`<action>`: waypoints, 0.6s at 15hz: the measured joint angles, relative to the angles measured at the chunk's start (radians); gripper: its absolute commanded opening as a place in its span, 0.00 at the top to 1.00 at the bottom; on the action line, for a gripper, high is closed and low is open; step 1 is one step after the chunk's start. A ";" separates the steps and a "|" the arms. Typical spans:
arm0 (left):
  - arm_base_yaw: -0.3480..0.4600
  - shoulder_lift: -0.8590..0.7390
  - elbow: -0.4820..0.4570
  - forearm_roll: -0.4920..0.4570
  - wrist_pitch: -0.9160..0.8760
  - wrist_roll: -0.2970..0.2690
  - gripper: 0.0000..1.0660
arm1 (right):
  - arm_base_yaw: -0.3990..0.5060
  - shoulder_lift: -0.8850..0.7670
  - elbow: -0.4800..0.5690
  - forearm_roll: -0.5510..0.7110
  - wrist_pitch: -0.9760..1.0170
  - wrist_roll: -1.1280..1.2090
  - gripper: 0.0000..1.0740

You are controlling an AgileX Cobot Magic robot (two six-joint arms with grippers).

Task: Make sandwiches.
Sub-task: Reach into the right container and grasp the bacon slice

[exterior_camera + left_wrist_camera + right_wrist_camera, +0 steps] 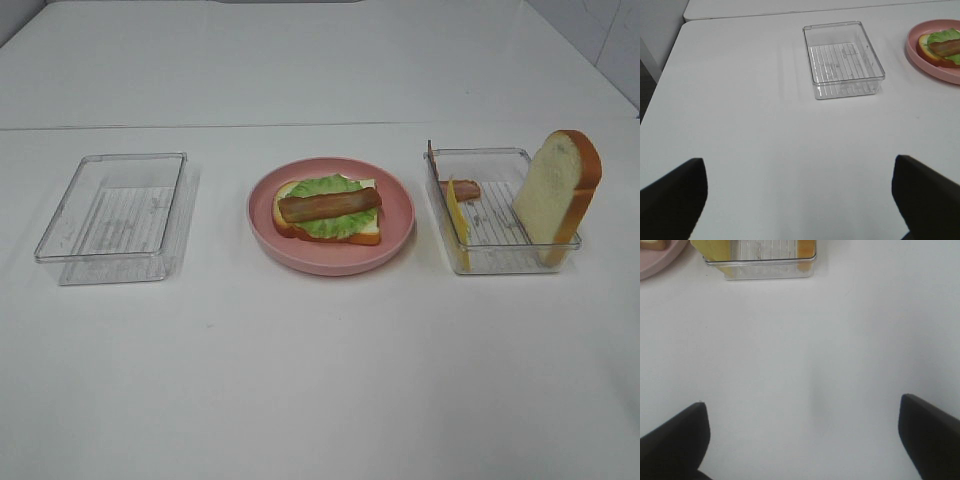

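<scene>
A half-built sandwich lies on the pink plate in the middle of the table: a bread slice, green lettuce and one brown bacon strip on top. It also shows in the left wrist view as the sandwich on the plate. In the right clear tray a bread slice leans upright, a yellow cheese slice stands on edge and a bacon piece lies flat. My left gripper and right gripper are open over bare table, holding nothing, and both are out of the overhead view.
An empty clear tray sits left of the plate, seen also as the tray in the left wrist view. The right tray's near wall shows in the right wrist view. The white table's left edge is near the left arm.
</scene>
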 measured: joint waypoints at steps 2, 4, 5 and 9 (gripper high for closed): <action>0.000 0.000 0.000 0.000 0.000 0.000 0.14 | 0.000 0.117 -0.075 0.018 0.010 -0.001 0.09; 0.000 0.000 0.000 0.000 0.000 0.000 0.14 | 0.000 0.316 -0.234 0.061 0.099 -0.014 0.09; 0.000 0.000 0.000 0.000 0.000 0.000 0.14 | 0.000 0.356 -0.269 0.068 0.127 -0.017 0.09; 0.000 0.000 0.000 0.000 0.000 0.000 0.14 | 0.034 0.600 -0.528 0.105 0.331 -0.026 0.10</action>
